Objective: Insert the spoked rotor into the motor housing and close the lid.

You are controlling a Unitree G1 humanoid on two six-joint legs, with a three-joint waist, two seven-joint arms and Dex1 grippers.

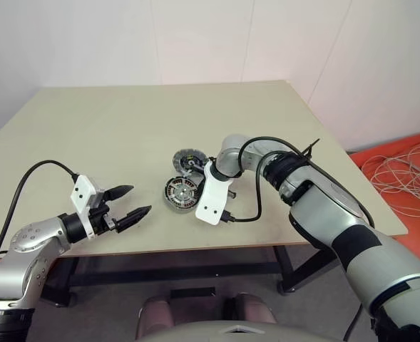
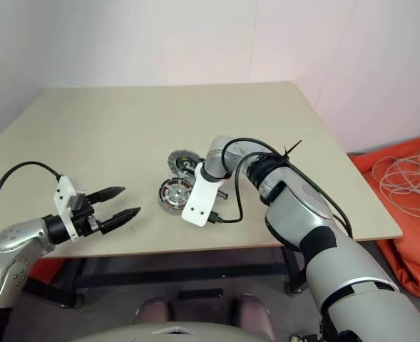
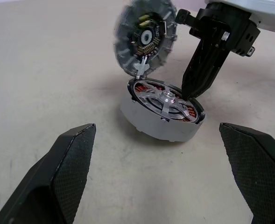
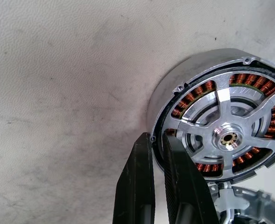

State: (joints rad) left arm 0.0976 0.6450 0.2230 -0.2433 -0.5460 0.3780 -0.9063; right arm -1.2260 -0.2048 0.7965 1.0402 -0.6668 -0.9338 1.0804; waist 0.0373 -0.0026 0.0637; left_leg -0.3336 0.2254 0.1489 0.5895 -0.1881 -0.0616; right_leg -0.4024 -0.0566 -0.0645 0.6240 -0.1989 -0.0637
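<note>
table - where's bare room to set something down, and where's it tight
The table is bare across its far half and left side, and between the left gripper and the motor housing. It is crowded mid-front, where housing, open lid and right gripper sit together.

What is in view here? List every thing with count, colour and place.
table: one, beige, under everything.
motor housing: one, grey with copper windings, near the table's front edge.
spoked rotor: one, silver spokes, seated in the motor housing.
lid: one, grey, tilted open behind the motor housing.
mat: one, orange, on the floor at the right.
cables: a tangle, white, on the mat.
left gripper: black, open, left of the motor housing.
right gripper: black, closed on the motor housing's rim.
</note>
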